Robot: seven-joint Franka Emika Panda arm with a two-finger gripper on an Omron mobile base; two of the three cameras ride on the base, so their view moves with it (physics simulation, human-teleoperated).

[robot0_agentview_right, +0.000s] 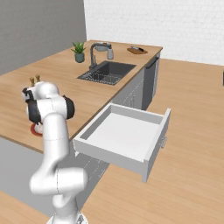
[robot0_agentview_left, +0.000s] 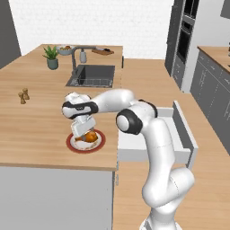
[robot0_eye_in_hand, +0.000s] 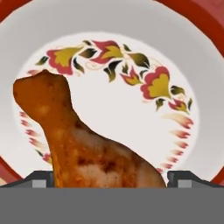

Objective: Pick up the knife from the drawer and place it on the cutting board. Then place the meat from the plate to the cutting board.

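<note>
Gripper (robot0_eye_in_hand: pixel 112 179) jaws wide, straddling meat (robot0_eye_in_hand: pixel 83 144) on plate (robot0_eye_in_hand: pixel 131 105); fingertips either side of it, no visible contact.

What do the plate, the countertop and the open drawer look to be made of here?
Plate: probably glazed ceramic, smooth white with a painted floral ring and a dark red rim. Countertop: light wood, matte, with faint plank lines. Drawer: plain white panels, maybe painted board or laminate; nothing shows which.

base views flank the arm, sharing the drawer (robot0_agentview_right: pixel 127 135); hand view hugs the plate (robot0_eye_in_hand: pixel 192 57).
</note>
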